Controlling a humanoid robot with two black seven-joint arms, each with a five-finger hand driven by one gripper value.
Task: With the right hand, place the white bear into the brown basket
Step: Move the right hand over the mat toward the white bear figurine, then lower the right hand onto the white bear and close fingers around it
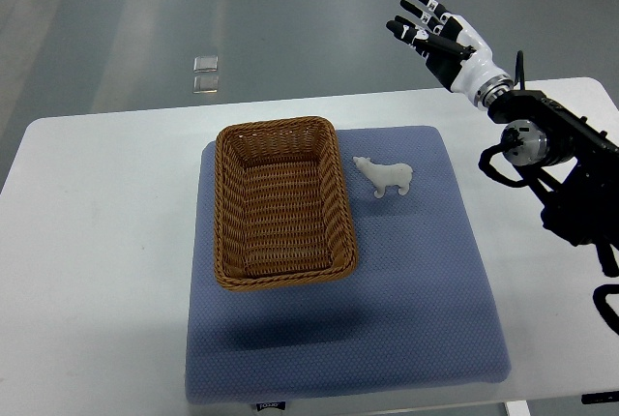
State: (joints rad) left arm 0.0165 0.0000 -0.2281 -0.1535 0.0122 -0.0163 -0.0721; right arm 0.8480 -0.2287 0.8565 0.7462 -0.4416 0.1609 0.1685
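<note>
1. Your brown wicker basket [281, 205] sits empty on the blue mat [426, 281], mouth up, ready to receive.
2. The white bear [385, 176] stands just right of the basket, untouched.
3. Beyond the basket's far right corner, your right hand [440, 37] hovers past the counter [97, 242], fingers [411, 14] spread, holding nothing, likely readying a reach.

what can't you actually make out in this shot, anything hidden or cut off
- Left arm: not in the top view at all.
- Right arm: its lower part runs off the right edge; only the right robot hand, fingers spread and empty, and the forearm show.
- Brown basket: its far wall hides the strip of blue mat behind it.
- White bear: too small to read its face or paws.
- Small clear item on the floor: too small to identify.
</note>
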